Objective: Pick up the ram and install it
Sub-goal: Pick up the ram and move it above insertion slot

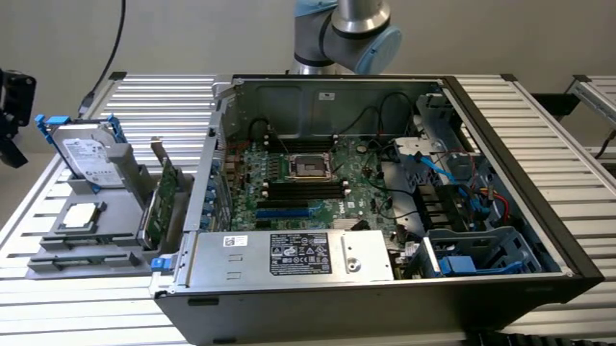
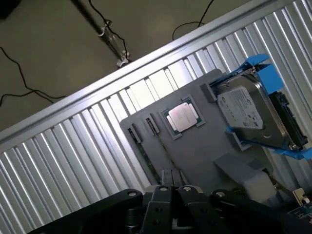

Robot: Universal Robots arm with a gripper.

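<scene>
Hovering gripper (image 2: pixel 169 179) above the ram (image 2: pixel 146 158), edge-on in the gray tray (image 2: pixel 195 151).

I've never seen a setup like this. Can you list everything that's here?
table: one, silver slats, under everything
case: one, black, open, centre
motherboard: one, green, inside the case
holder: one, grey, exterior view's left of the case
hard drive: one, silver with blue rails, upright in the holder
chip: one, silver, flat on the holder
card: one, green, upright, holder's case side
ram: probably two, thin dark strips, on edge in the holder
arm: one, grey and blue, behind the case
gripper: one, black, above the holder
</scene>
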